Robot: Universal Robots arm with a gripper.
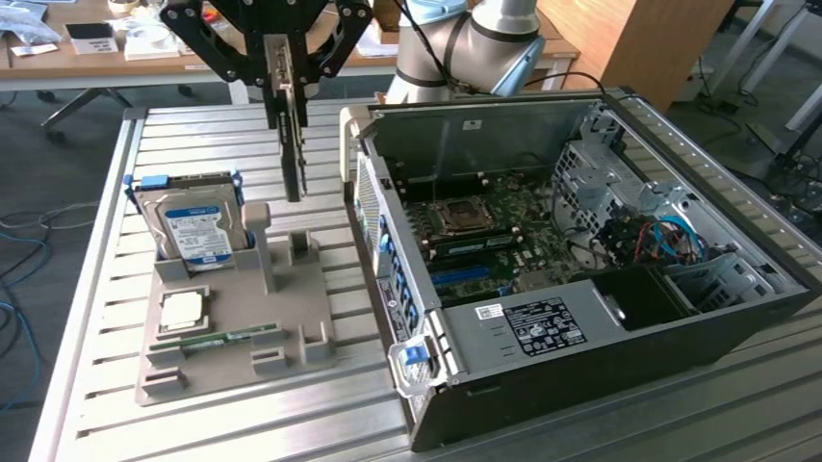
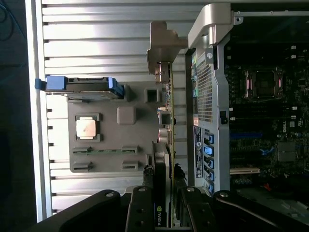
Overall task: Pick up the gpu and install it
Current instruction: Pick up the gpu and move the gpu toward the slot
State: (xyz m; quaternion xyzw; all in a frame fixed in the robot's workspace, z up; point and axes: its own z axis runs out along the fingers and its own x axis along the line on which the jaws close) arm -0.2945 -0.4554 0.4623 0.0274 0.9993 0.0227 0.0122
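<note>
Gpu (image 1: pixel 295 168): one, pinched edge-on in my gripper (image 1: pixel 288 106) beside one open computer case (image 1: pixel 642 356); I count one hard drive (image 1: pixel 195 226), one processor (image 1: pixel 183 310).

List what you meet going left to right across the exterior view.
hard drive → gpu → CPU socket → blue cables
</note>
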